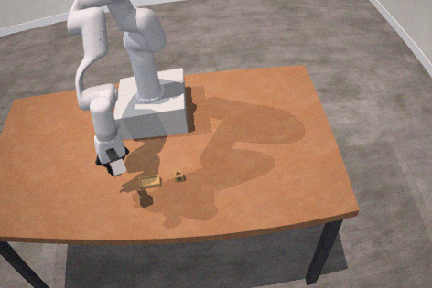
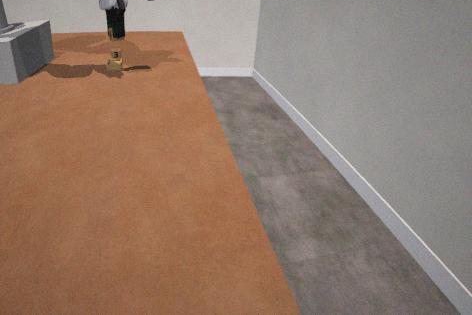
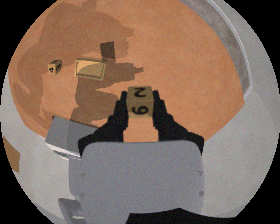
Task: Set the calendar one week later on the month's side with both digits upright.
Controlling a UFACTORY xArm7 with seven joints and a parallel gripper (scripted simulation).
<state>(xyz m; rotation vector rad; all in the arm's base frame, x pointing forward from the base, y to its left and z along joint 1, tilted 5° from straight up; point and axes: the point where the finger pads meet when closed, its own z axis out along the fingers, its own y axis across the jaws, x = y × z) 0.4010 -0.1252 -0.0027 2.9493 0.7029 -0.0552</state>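
Observation:
My gripper [image 3: 140, 98] is shut on a small wooden calendar cube [image 3: 139, 105] and holds it clear above the table; its faces toward the wrist camera show a 6 and a 2. In the top view the gripper [image 1: 106, 163] hangs left of the tray and hides the cube. The wooden tray [image 1: 150, 181] lies flat and empty on the table, and it also shows in the wrist view [image 3: 90, 68]. The second cube [image 1: 179, 177] stands on the table just right of the tray, outside it. In the exterior view this cube [image 2: 115, 55] shows a 3, below the gripper [image 2: 116, 33].
The arm's grey base block [image 1: 153, 104] stands behind the tray. The table's front edge [image 1: 183, 237] is a short way in front of the tray.

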